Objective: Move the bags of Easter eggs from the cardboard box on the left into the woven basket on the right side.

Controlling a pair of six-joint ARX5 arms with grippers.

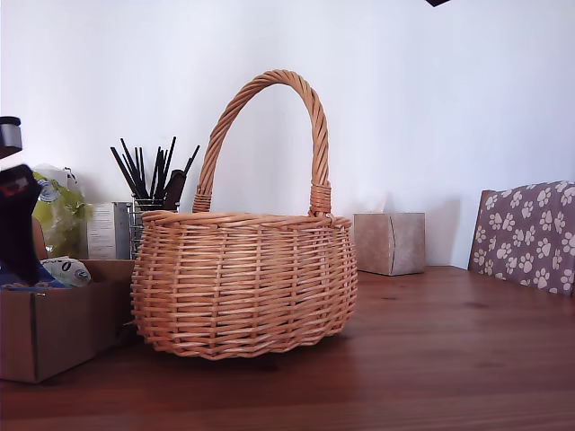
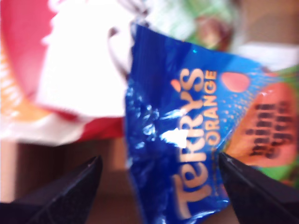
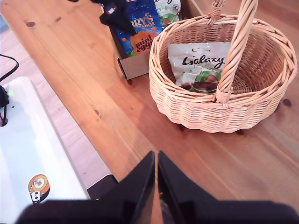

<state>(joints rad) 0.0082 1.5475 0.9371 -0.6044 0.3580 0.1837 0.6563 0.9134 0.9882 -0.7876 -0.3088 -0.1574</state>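
Note:
The woven basket (image 1: 243, 287) stands mid-table, and a white Galaxy bag (image 3: 198, 65) lies inside the basket (image 3: 205, 109). The cardboard box (image 1: 54, 332) sits at the exterior view's left and holds a dark blue Terry's bag (image 2: 187, 140) and a white-and-red bag (image 2: 70, 84). My first gripper (image 2: 159, 161) is open and low over the box, the blue bag lying between its spread fingertips. It shows black in the exterior view (image 1: 18, 224) and above the box (image 3: 135, 67). My second gripper (image 3: 155, 156) hangs high over the table, shut on nothing.
Behind the basket stand a tan tissue box (image 1: 389, 242), a mesh holder of black pens (image 1: 148, 193) and a yellow-green bag (image 1: 58, 215). A paw-print chair back (image 1: 530, 233) is at the exterior view's right. A white unit (image 3: 32, 154) lies beyond the table edge.

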